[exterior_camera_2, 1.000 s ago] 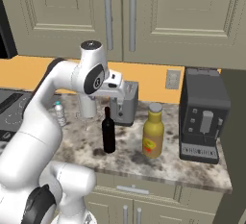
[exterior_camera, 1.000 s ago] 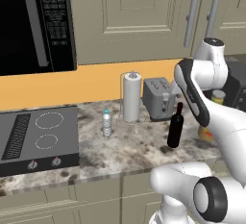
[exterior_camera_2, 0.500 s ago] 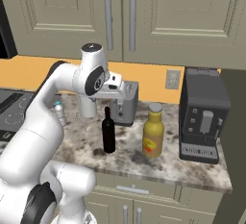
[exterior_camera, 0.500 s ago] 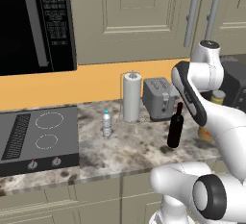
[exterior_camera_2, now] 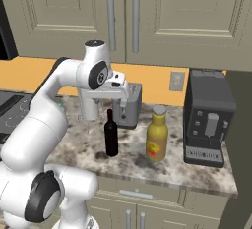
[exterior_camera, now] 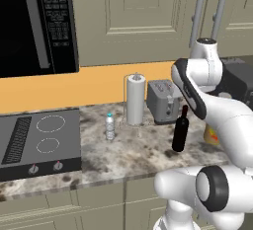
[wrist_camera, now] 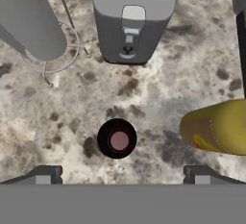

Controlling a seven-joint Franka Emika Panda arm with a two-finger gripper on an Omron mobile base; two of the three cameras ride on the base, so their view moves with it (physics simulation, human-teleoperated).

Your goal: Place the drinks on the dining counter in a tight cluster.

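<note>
On a speckled marble worktop stands the slim black wine bottle (exterior_camera: pixel 179 133) (exterior_camera_2: pixel 111 137). In the hand view I look straight down on its dark cap (wrist_camera: pixel 117 139). My gripper (wrist_camera: pixel 123 176) hangs above it, open, with one fingertip far out on each side and nothing between them. The yellow juice bottle (exterior_camera_2: pixel 156 139) (wrist_camera: pixel 216 127) stands just right of the wine bottle. The small clear water bottle (exterior_camera: pixel 110 126) with its blue cap stands apart, near the stovetop. The dining counter is out of view.
A grey toaster (exterior_camera: pixel 164 100) (wrist_camera: pixel 132 21) and a paper towel roll (exterior_camera: pixel 136 99) on a wire stand sit behind the bottles. A dark coffee machine (exterior_camera_2: pixel 206 117) stands at the right end, a black stovetop (exterior_camera: pixel 39 137) at the left. Cabinets and a microwave (exterior_camera: pixel 34 21) hang overhead.
The arm has shifted only slightly over the wine bottle. The gripper stays open and the bottles have not moved.
</note>
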